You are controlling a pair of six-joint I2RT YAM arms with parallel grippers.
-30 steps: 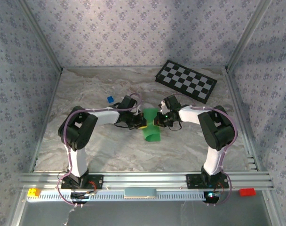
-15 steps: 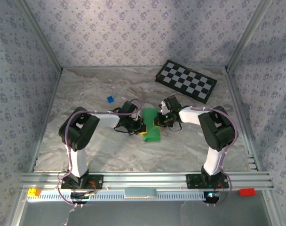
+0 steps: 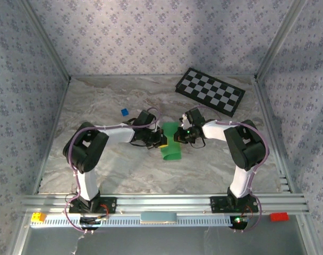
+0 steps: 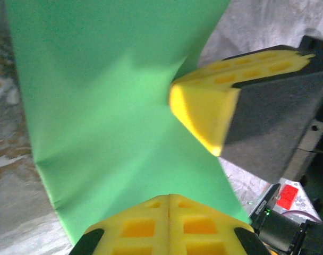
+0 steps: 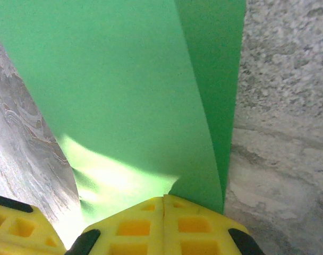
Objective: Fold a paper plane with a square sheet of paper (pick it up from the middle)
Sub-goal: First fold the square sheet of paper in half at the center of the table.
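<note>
Walls [image 3: 151,37]: patterned wallpaper on three sides of the work space, with metal posts at the corners.
Table [image 3: 98,101]: marbled grey-beige top; a metal rail runs along its near edge.
Left arm [image 3: 87,151]: rises from its base on the rail, elbow out to the left, forearm reaching right toward the middle of the table.
Right arm [image 3: 245,146]: the mirror pose, elbow out to the right, forearm reaching left toward the middle.
Checkerboard [image 3: 210,91]: black and white, lying flat at the far right of the table, just beyond the right forearm.
Sheet of paper [image 3: 170,147]: bright green, at the middle of the table between the two wrists. It is bent over on itself rather than flat, and a second layer shows along its right side in the right wrist view [image 5: 113,95]. Whether its lower end touches the table I cannot tell.
Left gripper [image 3: 160,141]: yellow pads pressed together, above the paper, not holding it.
Right gripper [image 3: 177,138]: pads closed tight on the paper's right edge [image 5: 164,199]; its yellow tip also shows against the green in the left wrist view.
Blue block [image 3: 124,112]: tiny, on the table just beyond the left forearm, apart from the paper.
</note>
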